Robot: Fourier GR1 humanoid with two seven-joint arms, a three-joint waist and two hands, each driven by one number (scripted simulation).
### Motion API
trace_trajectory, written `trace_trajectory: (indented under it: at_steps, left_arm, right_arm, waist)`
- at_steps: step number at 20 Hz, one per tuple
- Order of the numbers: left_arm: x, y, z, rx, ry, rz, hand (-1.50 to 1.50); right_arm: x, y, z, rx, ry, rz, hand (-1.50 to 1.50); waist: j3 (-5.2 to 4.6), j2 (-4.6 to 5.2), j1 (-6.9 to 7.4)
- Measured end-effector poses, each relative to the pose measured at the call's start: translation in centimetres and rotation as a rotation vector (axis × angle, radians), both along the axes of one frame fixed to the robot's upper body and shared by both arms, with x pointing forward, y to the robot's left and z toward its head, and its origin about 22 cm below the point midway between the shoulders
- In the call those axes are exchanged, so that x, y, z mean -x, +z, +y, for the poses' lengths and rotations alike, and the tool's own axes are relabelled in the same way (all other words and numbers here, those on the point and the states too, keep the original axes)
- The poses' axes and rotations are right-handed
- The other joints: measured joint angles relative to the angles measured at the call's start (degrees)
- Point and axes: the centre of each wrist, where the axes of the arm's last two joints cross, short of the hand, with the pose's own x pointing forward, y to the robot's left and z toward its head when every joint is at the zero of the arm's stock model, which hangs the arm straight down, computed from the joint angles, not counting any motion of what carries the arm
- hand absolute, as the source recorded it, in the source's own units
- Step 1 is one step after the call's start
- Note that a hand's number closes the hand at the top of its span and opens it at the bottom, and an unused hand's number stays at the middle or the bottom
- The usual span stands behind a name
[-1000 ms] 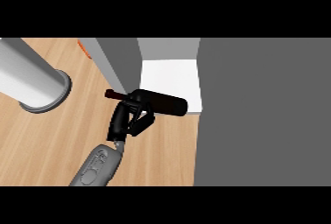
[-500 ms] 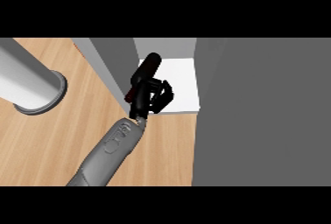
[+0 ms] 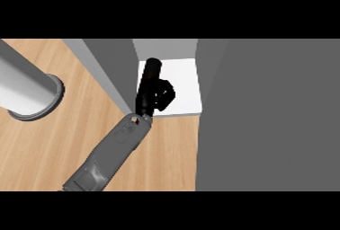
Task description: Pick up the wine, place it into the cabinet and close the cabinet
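The wine bottle is dark and slim, and it points away from me over the white cabinet floor. My left hand is shut on its lower part and hides that end. The grey forearm runs in from the lower left to the cabinet's opening. A grey cabinet wall stands just left of the bottle. My right hand does not show.
A broad dark grey panel fills the right side, next to the white floor. A thick light grey cylinder with a ringed end stands at the left on the wooden counter.
The hand has carried the bottle up and to the right onto the white cabinet floor. The bottle has turned from lying crosswise to pointing away from me.
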Motion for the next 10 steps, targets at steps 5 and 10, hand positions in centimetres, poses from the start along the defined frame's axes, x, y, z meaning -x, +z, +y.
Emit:
trace_trajectory:
  at_steps: [5, 10]
  left_arm:
    - [-0.6, -1.0, 1.0, -0.032, 0.043, 0.031, 1.5]
    - [-1.4, -1.2, 1.8, -0.028, 0.101, 0.047, 1.5]
  right_arm:
    - [0.0, -0.1, 0.2, -0.022, 0.013, 0.001, -1.5]
    - [-0.2, -0.1, 0.3, -0.026, 0.026, -0.006, -1.5]
  waist:
    - [-0.02, 0.2, -0.39]
    - [-0.05, 0.39, -0.77]
